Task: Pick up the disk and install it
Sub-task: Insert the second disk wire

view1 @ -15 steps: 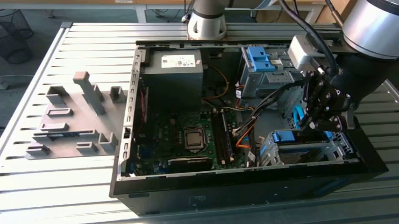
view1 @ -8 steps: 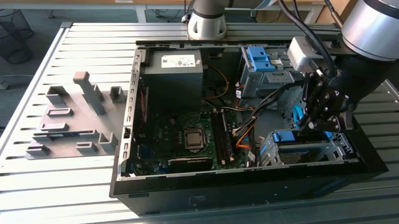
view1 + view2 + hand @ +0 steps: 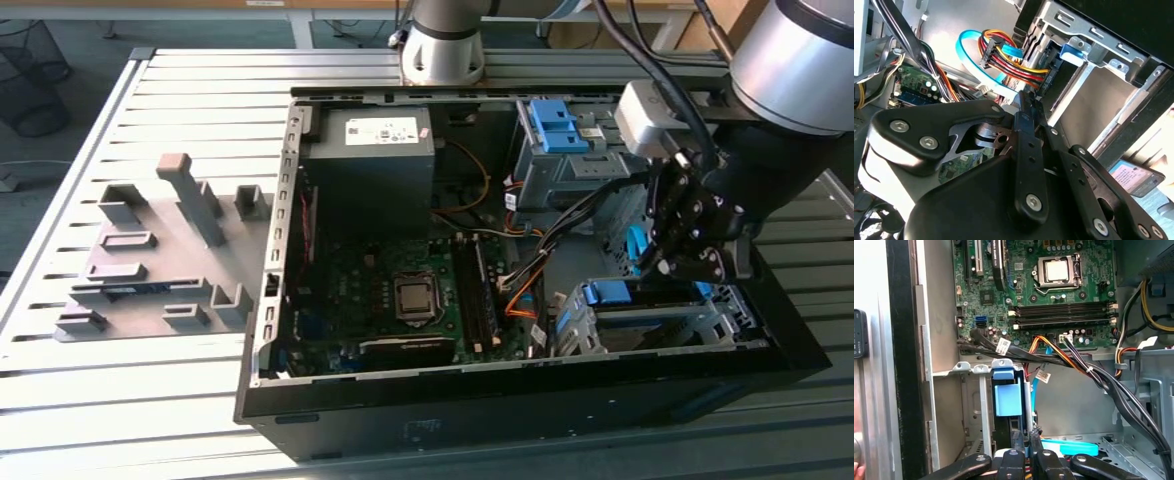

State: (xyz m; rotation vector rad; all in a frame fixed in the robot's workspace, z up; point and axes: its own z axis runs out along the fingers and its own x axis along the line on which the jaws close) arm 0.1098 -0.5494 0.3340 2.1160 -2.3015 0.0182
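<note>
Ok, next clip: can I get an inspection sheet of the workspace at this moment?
Surface: slatted metal table carrying an open computer case.
Job's things: disk, seen by its blue carrier frame, sits in the drive cage; its silver body is not clearly seen.
Clutter: grey fixture tray with blocks beside the case, on the exterior view's left; second blue bracket in the farther bay.
Grippers: gripper inside the case, just over the blue frame; contact cannot be told.
Cables: orange and black bundle crosses the motherboard edge near the cage; red-yellow lead beside a blue cable.
Surroundings: wire waste basket on the floor; arm base behind the case.
</note>
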